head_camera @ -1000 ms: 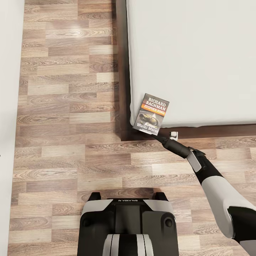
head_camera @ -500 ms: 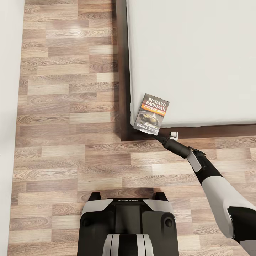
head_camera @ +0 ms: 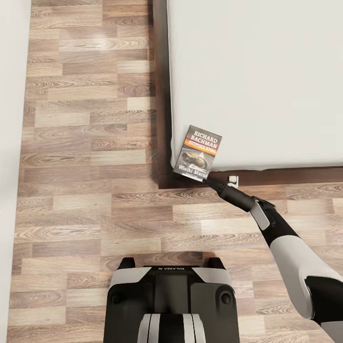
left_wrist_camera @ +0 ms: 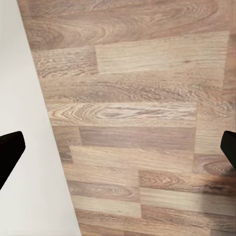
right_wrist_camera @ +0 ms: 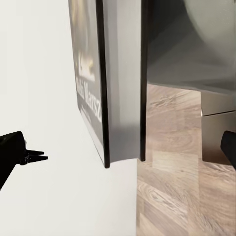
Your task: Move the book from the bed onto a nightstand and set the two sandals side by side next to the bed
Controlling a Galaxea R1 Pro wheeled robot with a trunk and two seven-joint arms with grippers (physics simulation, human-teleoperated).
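The book (head_camera: pixel 197 152) lies face up at the near left corner of the bed (head_camera: pixel 267 71), its near end poking over the mattress edge. My right gripper (head_camera: pixel 208 179) reaches from the floor side to that end. In the right wrist view the book (right_wrist_camera: pixel 87 83) is edge-on between the wide-apart fingers of my right gripper (right_wrist_camera: pixel 120 152), one above the cover and one below, neither touching it. My left gripper (left_wrist_camera: pixel 118 147) is open over bare plank floor. The sandals and the nightstand are out of view.
The bed's dark wooden frame (head_camera: pixel 161 95) runs along the mattress's left and near sides. A white wall (head_camera: pixel 9 143) borders the plank floor (head_camera: pixel 90 143) on the left. My base (head_camera: pixel 171 300) stands on the floor in front of the bed corner.
The whole picture has shifted slightly, so bed and book sit a little further left. My right arm keeps the same pose at the book's near end.
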